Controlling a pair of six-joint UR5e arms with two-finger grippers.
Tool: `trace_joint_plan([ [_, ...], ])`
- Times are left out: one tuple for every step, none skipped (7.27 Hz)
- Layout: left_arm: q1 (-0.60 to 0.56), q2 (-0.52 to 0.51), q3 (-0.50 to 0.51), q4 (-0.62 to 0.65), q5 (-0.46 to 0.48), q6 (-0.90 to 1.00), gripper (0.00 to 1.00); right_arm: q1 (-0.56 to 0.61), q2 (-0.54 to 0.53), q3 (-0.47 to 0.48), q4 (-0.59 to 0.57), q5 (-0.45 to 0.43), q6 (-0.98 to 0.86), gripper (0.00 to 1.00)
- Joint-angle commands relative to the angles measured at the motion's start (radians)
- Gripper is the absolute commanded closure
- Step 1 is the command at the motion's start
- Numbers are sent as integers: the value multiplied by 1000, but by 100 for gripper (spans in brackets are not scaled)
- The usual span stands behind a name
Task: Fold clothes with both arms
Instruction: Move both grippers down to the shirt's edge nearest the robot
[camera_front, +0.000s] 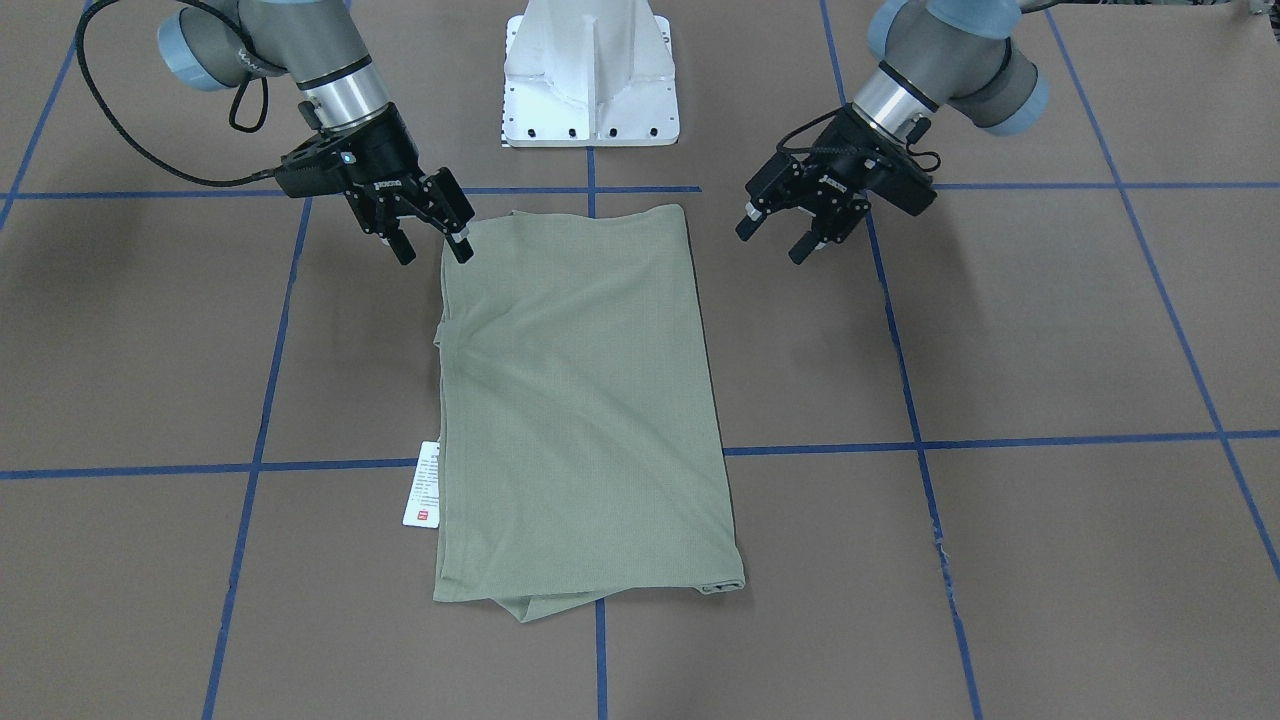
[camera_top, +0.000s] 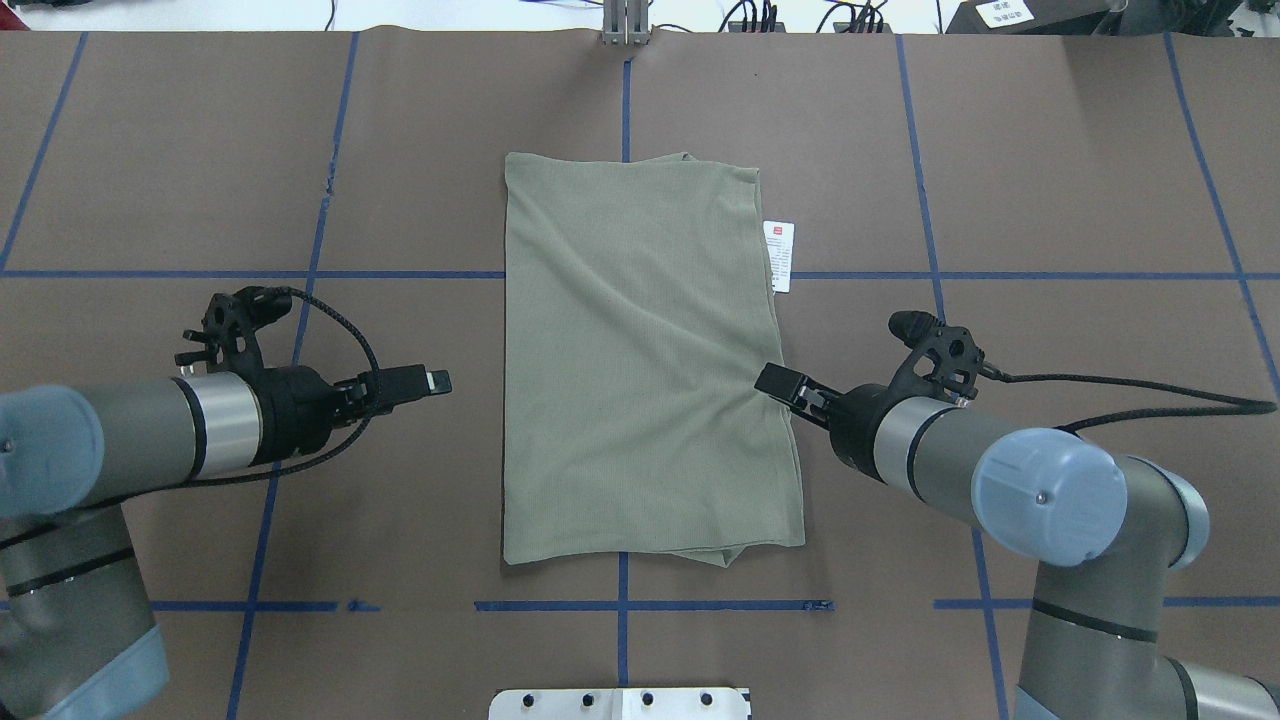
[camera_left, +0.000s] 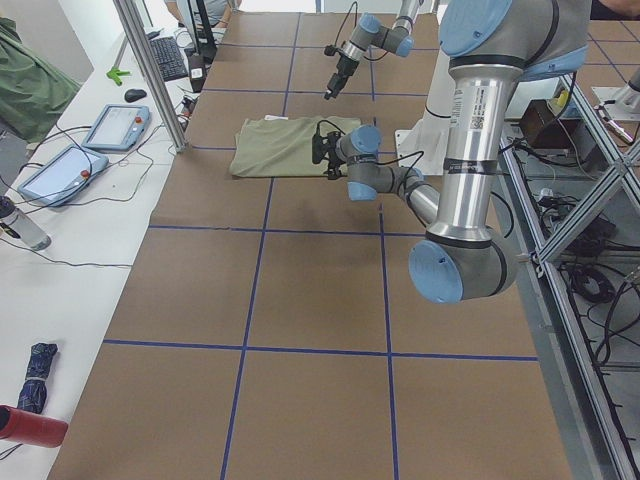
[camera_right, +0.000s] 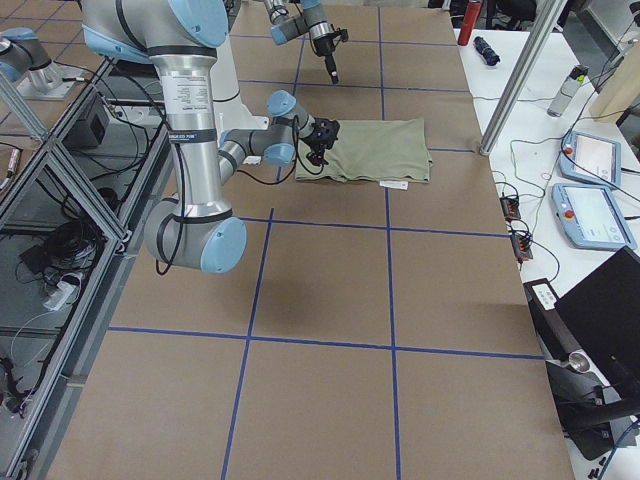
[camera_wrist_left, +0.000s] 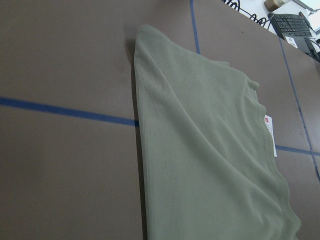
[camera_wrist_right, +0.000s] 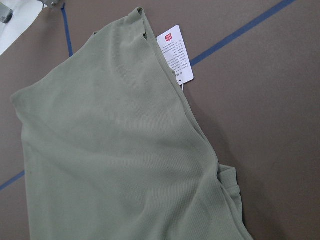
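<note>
The sage-green shirt (camera_front: 580, 400) lies folded into a long rectangle in the middle of the table, and also shows in the overhead view (camera_top: 640, 360). Its white hang tag (camera_front: 423, 485) sticks out from one long edge. My right gripper (camera_front: 433, 253) is open and empty, hovering at the shirt's edge on the tag side near the robot; one fingertip (camera_front: 462, 250) is over the cloth's corner. My left gripper (camera_front: 770, 243) is open and empty, a short gap away from the opposite long edge. Neither wrist view shows its own fingers; both show the shirt (camera_wrist_left: 210, 150) (camera_wrist_right: 115, 150).
The white pedestal base (camera_front: 590, 80) stands behind the shirt's near end. Blue tape lines (camera_front: 1000, 440) grid the brown table. A side bench with tablets (camera_left: 115, 125) and a metal post (camera_left: 150, 75) runs along the far side.
</note>
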Motion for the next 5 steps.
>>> trace_joint_plan([
  [178, 12, -8, 31, 200, -255, 4, -100, -52, 4, 89, -157, 87, 0],
  [240, -18, 17, 73, 265, -340, 8, -103, -50, 2, 89, -160, 87, 0],
  [250, -71, 78, 75, 285, -374, 10, -107, -50, 2, 89, -163, 87, 0],
  [251, -113, 122, 73, 289, -377, 10, -110, -50, 2, 89, -165, 87, 0],
  [260, -119, 126, 73, 289, -376, 10, -110, -50, 2, 89, -169, 87, 0],
])
